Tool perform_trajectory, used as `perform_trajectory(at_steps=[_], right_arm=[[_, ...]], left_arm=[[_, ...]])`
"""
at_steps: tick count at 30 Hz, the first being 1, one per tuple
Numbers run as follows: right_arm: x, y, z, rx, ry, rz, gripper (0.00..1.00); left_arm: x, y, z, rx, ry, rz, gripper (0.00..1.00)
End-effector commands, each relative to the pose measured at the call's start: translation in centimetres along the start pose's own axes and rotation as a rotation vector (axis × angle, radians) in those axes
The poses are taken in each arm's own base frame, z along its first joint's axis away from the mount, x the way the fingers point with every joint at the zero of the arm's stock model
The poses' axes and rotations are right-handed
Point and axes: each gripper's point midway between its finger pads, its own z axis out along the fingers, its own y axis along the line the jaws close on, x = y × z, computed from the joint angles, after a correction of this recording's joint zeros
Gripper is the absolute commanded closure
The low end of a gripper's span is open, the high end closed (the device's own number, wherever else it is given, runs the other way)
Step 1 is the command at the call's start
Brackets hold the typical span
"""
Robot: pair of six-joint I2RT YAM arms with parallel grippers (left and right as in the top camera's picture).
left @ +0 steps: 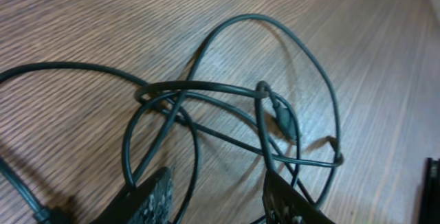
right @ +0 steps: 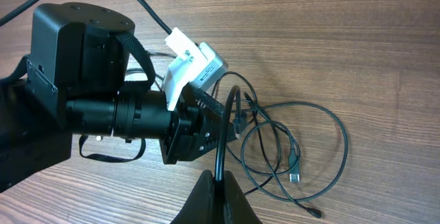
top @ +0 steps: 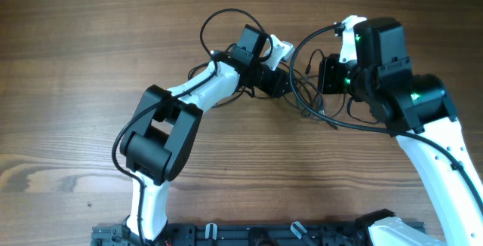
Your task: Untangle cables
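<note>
A: Biggest thing first?

B: Wooden worktop, brown grain, spreading beneath both hands.

A: Next in size?

B: Then left arm, white and black, ending in left hand. Beside it right arm, same build, ending in right hand. Tips turned toward each other, right hand's well above left's; no contact between them.

A: State of left hand?

B: Open, fingers well apart, several thin strands running through the gap and on ahead. Nothing squeezed there.

A: And right hand?

B: Closed, pinching a single strand of the cables. Rises from the tips, bends over at the top, passes right in front of left hand.

A: Where, exactly, for the cables?

B: Lying on the worktop, mostly between the two hands and just ahead of left hand's fingers. Loose tangle of thin dark loops, crossing one another near the middle, one wide loop bowing out farther ahead of left hand.

A: Anything smaller?

B: White camera mount on the wrist behind left hand. Smallest, a dark plug just ahead of one left finger, among the crossing strands.
</note>
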Motion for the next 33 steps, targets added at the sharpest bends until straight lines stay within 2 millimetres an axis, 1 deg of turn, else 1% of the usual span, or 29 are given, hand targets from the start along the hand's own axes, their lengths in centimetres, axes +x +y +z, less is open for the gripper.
perform_trajectory(at_steps=[1, 5, 7, 9, 10, 13, 16, 20, 24, 25, 27, 29, 32, 33], right_arm=[[-0.9, -0.3, -1.2, 0.016, -0.047, 0.006, 0.96], [-1.1, -0.2, -1.2, 0.014, -0.053, 0.004, 0.96], [-1.3, -0.2, -1.2, 0.016, -0.06, 0.002, 0.96], [-1.3, -0.3, -1.2, 0.02, -0.061, 0.003, 0.96], [-1.3, -0.3, -1.2, 0.019, -0.063, 0.003, 0.96], [-1.4, -0.3, -1.2, 0.018, -0.066, 0.003, 0.96], [-1.5, -0.3, -1.2, 0.017, -0.07, 0.003, 0.96], [-1.6, -0.3, -1.2, 0.016, -0.074, 0.004, 0.96], [-1.6, -0.3, -1.2, 0.016, -0.074, 0.005, 0.96], [-1.6, -0.3, -1.2, 0.016, -0.074, 0.006, 0.96], [-1.6, -0.3, -1.2, 0.016, -0.074, 0.006, 0.96], [-1.6, -0.3, -1.2, 0.016, -0.074, 0.006, 0.96], [-1.6, -0.6, -1.2, 0.036, -0.076, 0.014, 0.96], [-1.6, -1.4, -1.3, 0.081, -0.082, 0.042, 0.96]], left_arm=[[0.5, 1.3, 0.3, -0.064, 0.014, -0.009, 0.56], [0.5, 1.9, 0.2, -0.097, 0.014, -0.028, 0.57], [-0.1, 3.0, 0.0, -0.153, -0.013, -0.017, 0.57], [-0.6, 3.6, -0.3, -0.17, -0.034, -0.023, 0.56], [-0.6, 3.8, -0.4, -0.177, -0.035, -0.049, 0.55], [0.4, 3.9, -0.4, -0.182, 0.001, -0.076, 0.55], [1.5, 3.2, 0.0, -0.172, 0.042, -0.107, 0.55], [1.6, 1.1, 0.9, -0.109, 0.055, -0.083, 0.55], [1.5, 0.0, 1.6, -0.096, 0.053, -0.059, 0.62], [1.5, -0.1, 1.6, -0.095, 0.053, -0.056, 0.71], [1.5, -0.1, 1.6, -0.096, 0.053, -0.056, 0.95], [1.5, 0.5, 1.5, -0.122, 0.048, -0.058, 0.96], [1.1, 2.9, 0.7, -0.22, 0.03, -0.072, 0.96], [1.0, 4.1, -0.1, -0.254, 0.022, -0.089, 0.96]])
